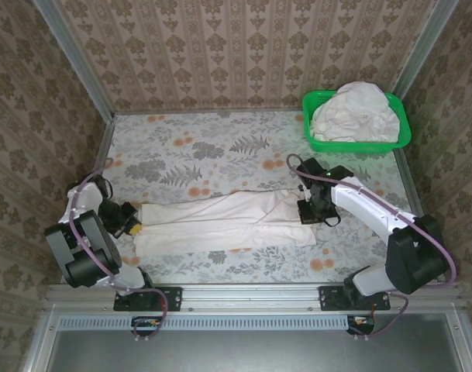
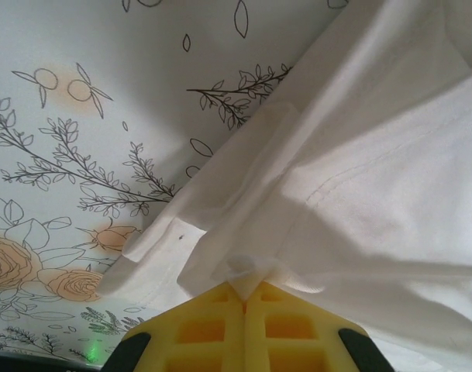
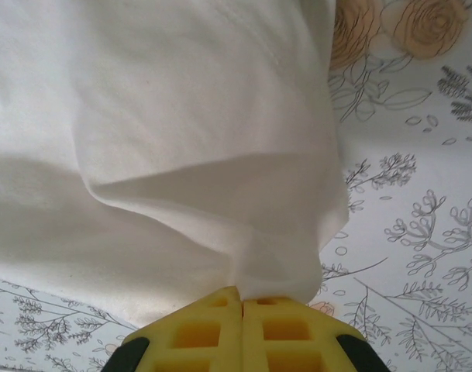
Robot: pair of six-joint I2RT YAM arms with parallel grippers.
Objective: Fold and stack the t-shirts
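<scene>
A white t-shirt (image 1: 220,221) lies drawn out in a long, narrow band near the near edge of the worktop (image 1: 181,155), its long axis running from the left edge toward the right, with plain cloth facing up. The left pincer (image 1: 134,226) is closed on the band's left end, and the right pincer (image 1: 308,213) is clamped on its right end, yellow fingertips (image 3: 197,333) pressed together over the fabric. In the far right corner, a green basket (image 1: 356,146) holds a heap of white shirts (image 1: 352,112).
</scene>
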